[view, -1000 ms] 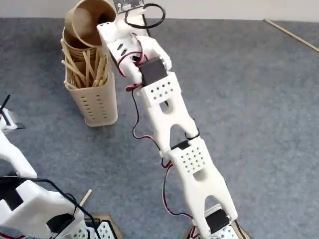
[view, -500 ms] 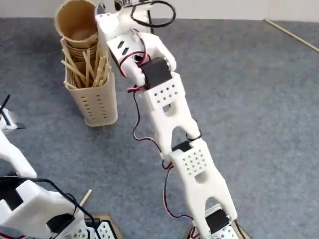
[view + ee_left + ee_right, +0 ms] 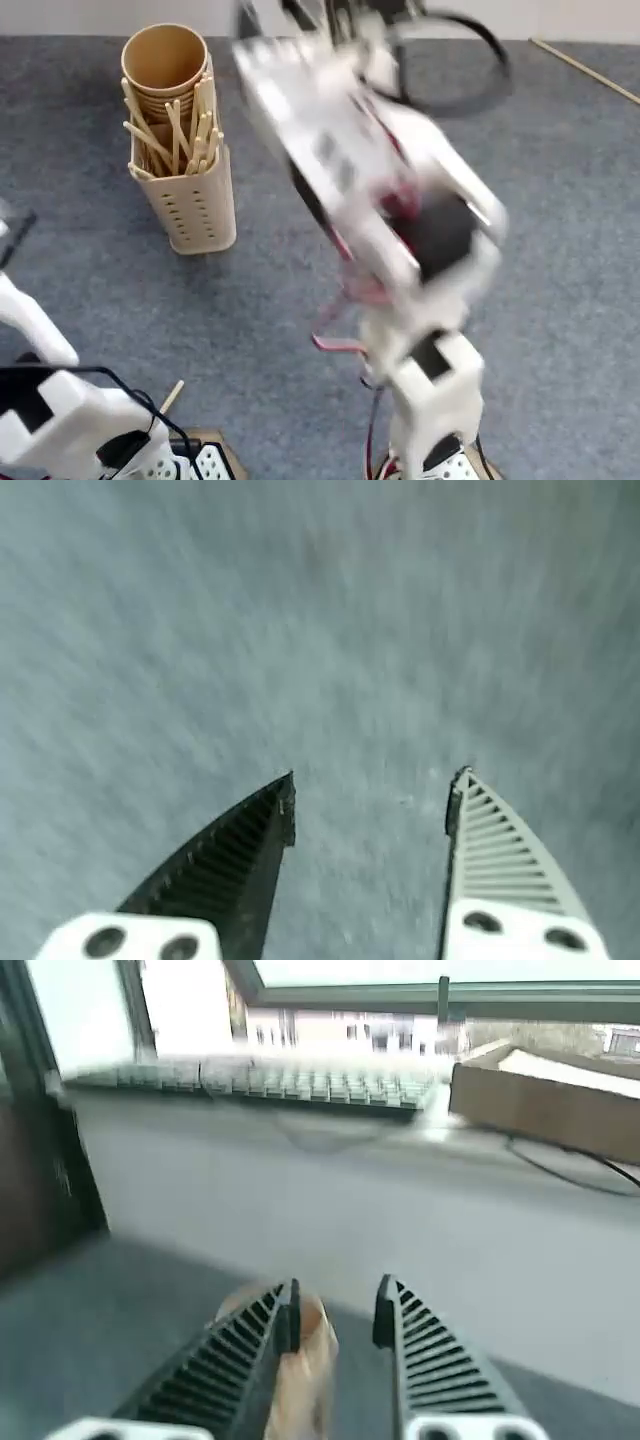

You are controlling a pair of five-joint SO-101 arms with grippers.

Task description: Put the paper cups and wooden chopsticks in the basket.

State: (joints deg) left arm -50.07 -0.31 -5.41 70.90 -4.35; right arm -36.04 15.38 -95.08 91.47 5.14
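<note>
The beige perforated basket [image 3: 190, 205] stands upright at the far left of the grey carpet. It holds a stack of brown paper cups [image 3: 165, 62] and several wooden chopsticks [image 3: 180, 135]. My right arm [image 3: 380, 200] is raised in the middle of the high view, blurred, well clear of the basket. My right gripper [image 3: 337, 1285] is open and holds nothing, with a blurred brown shape [image 3: 305, 1360] beyond its fingers. My left gripper [image 3: 375, 775] hangs open over bare carpet. One loose chopstick [image 3: 585, 68] lies at the far right, and another chopstick [image 3: 171, 396] lies by the left arm [image 3: 60, 420].
Grey carpet [image 3: 560, 250] spreads out to the right of the basket and in front of it. In the right wrist view a pale wall [image 3: 330, 1210] and a cardboard box [image 3: 545, 1105] lie beyond the carpet's far edge.
The right gripper released the paper cup, which now sits on the stack in the basket. The right arm then swung up and back from the basket.
</note>
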